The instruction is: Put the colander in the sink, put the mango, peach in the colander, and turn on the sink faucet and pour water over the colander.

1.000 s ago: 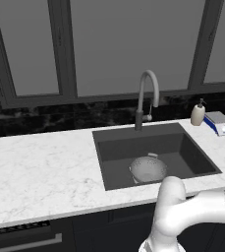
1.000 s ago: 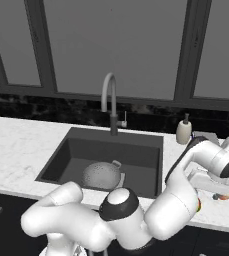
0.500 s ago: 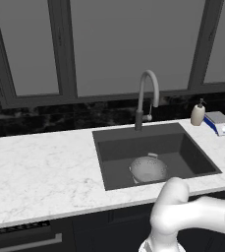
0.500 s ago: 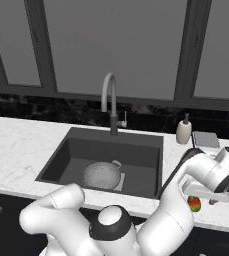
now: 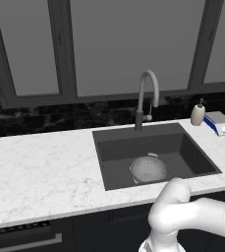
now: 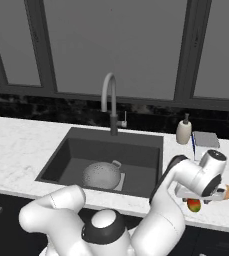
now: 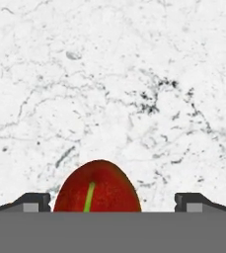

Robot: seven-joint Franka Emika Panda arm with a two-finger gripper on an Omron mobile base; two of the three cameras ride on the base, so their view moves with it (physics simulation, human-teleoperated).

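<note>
In the hand view, my gripper [image 7: 112,202] is open, with a dark fingertip on each side of the mango [image 7: 97,189]. The fruit is red with a green streak and lies on the white marble counter, touching neither tip. From the right base view the mango [image 6: 193,205] lies on the counter right of the sink [image 6: 76,150], directly under my hand. The pale orange peach [image 6: 228,192] sits just to its right. The grey colander [image 6: 102,175] stands on the sink floor, and appears again as the colander [image 5: 148,169] in the left base view. The faucet [image 6: 111,102] arches over the basin with no water running.
A soap pump bottle [image 6: 184,131] and a flat blue-edged scale [image 6: 204,139] stand behind the fruit near the dark backsplash. My white arm [image 5: 192,216] crosses low in front of the counter edge. Marble counter [image 5: 40,172] stretches left of the sink.
The hand has come down and slightly left toward the counter, over the mango. The jaws have stayed wide apart; colander and fruit have not moved.
</note>
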